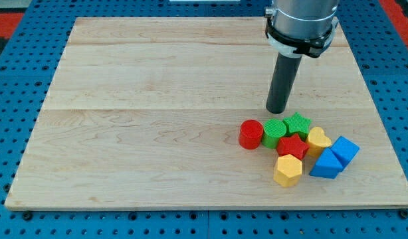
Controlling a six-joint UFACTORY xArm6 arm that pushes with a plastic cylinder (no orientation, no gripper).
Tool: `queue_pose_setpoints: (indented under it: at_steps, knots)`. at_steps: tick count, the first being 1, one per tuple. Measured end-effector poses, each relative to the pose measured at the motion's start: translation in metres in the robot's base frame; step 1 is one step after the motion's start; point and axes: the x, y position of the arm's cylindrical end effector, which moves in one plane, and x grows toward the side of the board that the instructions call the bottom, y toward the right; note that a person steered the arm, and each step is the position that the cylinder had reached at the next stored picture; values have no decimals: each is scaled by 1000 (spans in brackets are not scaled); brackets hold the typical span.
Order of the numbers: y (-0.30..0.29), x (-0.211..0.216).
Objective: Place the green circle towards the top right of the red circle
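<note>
1. While standing upright in the upper right of the frame, my tip (278, 110) rests on the wooden board (157, 133), just above the cluster of blocks and apart from all of them.
2. Nearest to the green circle (274, 132) and the green star (298, 123); sits directly above the circle, with a narrow strip of bare wood between.
3. No jaws on this arm, only a straight dark rod under a grey collar, so nothing to open, close or grip.
4. Green circle: lower right of the frame, touching the right side of the red circle (251, 133) and level with it, not up and to the right of it.
5. Red circle: leftmost of the cluster, free wood on its left and above.
6. Green star: just right of the green circle and slightly higher, touching it.
7. Red star (292, 145): just below the green circle and green star, pressed against both.
8. Yellow heart (318, 139): right of the red star, below the green star.
9. Yellow hexagon (288, 170): lowest of the group, under the red star.
10. Two blue blocks at the cluster's right edge: a blue triangle (325, 164) and, up and right of it, a blue block (345, 151), shape hard to make out.
11. Blue pegboard (11, 79) around the board on all sides.
</note>
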Motion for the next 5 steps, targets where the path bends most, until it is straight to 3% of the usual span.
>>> queue_pose_setpoints:
  at_steps: [2,4,5]
  knots:
    - [55,-10]
    - [91,56]
    - [59,80]
